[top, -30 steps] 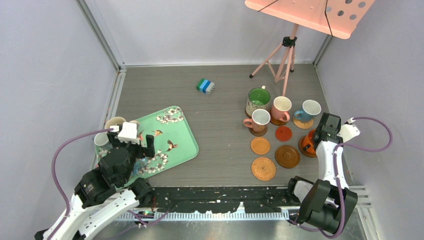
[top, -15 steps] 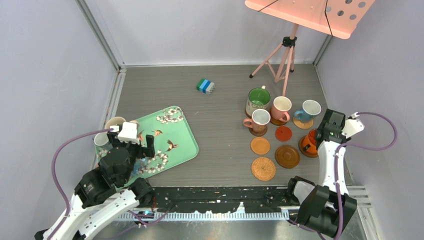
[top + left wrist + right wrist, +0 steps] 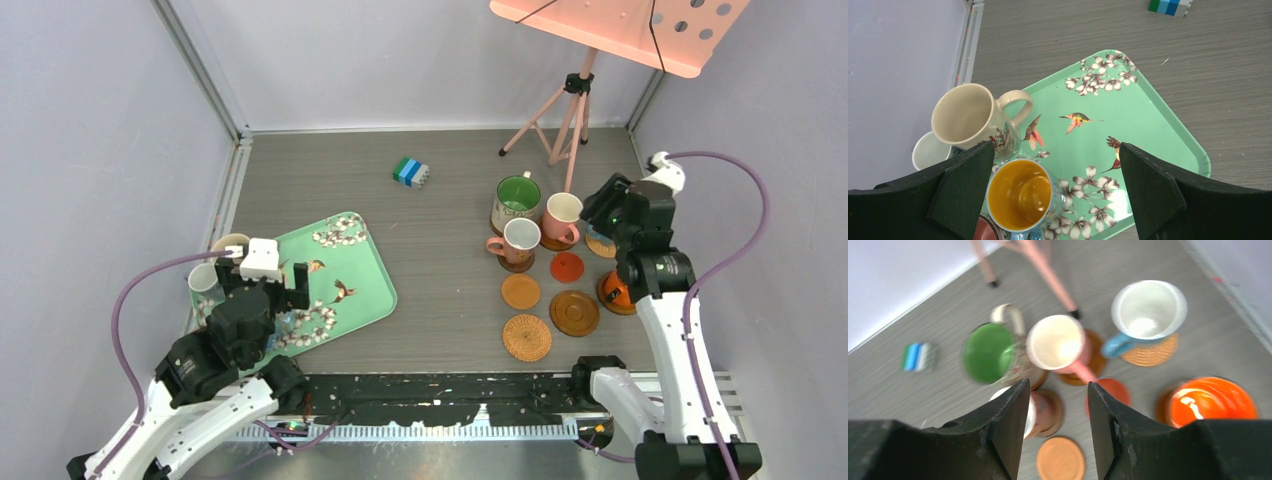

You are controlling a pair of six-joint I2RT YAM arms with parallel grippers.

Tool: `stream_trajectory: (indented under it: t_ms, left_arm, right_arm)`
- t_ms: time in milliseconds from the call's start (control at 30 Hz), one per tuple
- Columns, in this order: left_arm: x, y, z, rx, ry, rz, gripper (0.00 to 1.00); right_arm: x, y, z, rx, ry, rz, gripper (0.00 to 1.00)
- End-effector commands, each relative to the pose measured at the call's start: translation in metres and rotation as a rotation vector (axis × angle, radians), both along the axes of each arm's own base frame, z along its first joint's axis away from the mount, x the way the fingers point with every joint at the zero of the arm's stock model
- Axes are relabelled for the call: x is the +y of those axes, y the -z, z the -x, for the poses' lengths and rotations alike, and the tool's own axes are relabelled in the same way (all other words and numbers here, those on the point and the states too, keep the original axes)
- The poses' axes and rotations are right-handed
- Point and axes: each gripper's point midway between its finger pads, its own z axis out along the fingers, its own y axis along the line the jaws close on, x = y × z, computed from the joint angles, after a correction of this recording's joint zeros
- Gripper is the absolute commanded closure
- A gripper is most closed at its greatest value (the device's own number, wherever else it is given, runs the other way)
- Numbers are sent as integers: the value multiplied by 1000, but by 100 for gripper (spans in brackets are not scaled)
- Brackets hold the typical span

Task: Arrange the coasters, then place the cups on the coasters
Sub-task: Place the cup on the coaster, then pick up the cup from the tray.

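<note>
My right gripper [image 3: 1058, 390] hangs open and empty above the cup cluster, and in the top view it [image 3: 603, 218] covers the light blue cup. Below it stand the green-inside cup [image 3: 988, 352], pink cup [image 3: 1055, 342], light blue cup [image 3: 1148, 307] and mauve cup [image 3: 1040, 410], each on a coaster. The orange-inside cup [image 3: 1210, 400] sits on a coaster at the right. Red-orange [image 3: 567, 267], orange [image 3: 520, 291], dark brown [image 3: 575, 312] and wicker [image 3: 527, 337] coasters lie bare. My left gripper [image 3: 1055, 165] is wide open over the yellow-inside cup [image 3: 1020, 192], beside the cream cup [image 3: 965, 117].
The mint-green floral tray [image 3: 360, 280] lies at the left, with a white cup [image 3: 928, 150] by its far-left side. A blue-green toy block [image 3: 411, 172] sits mid-table. The pink music stand's legs [image 3: 570, 110] reach down behind the cups. Walls close in left and right.
My right gripper has opened off the orange-inside cup, risen and swung back and left over the cups. The left arm has shifted only slightly.
</note>
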Motion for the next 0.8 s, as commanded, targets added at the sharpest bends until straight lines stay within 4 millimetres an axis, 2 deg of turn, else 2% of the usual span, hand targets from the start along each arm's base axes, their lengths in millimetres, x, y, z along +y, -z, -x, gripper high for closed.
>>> stream_trajectory:
  t_ms: [0, 100, 200, 300, 400, 533, 700, 767]
  left_arm:
    - [8, -9, -5, 15, -105, 3, 1]
    - [14, -9, -7, 56, -172, -24, 1]
    - [19, -7, -10, 107, -232, -28, 2]
    - [25, -2, -15, 170, -273, -3, 6]
    - [36, 9, -22, 241, -325, 30, 2]
    - [54, 16, -38, 295, -410, 36, 2]
    - [60, 27, -64, 419, -443, 121, 10]
    - [64, 29, -73, 451, -471, 132, 14]
  right_arm:
    - [64, -29, 6, -107, -249, 5, 48]
    - [101, -31, 17, -108, -383, 3, 50]
    - [140, -24, 34, -77, -533, 8, 50]
    - [166, -14, 48, -60, -632, 20, 50]
    - [194, -6, 66, -71, -754, 7, 50]
    - [207, 1, 78, -73, -834, 18, 49]
    - [207, 20, 83, -61, -868, 47, 49]
    - [205, 19, 88, -68, -876, 45, 48]
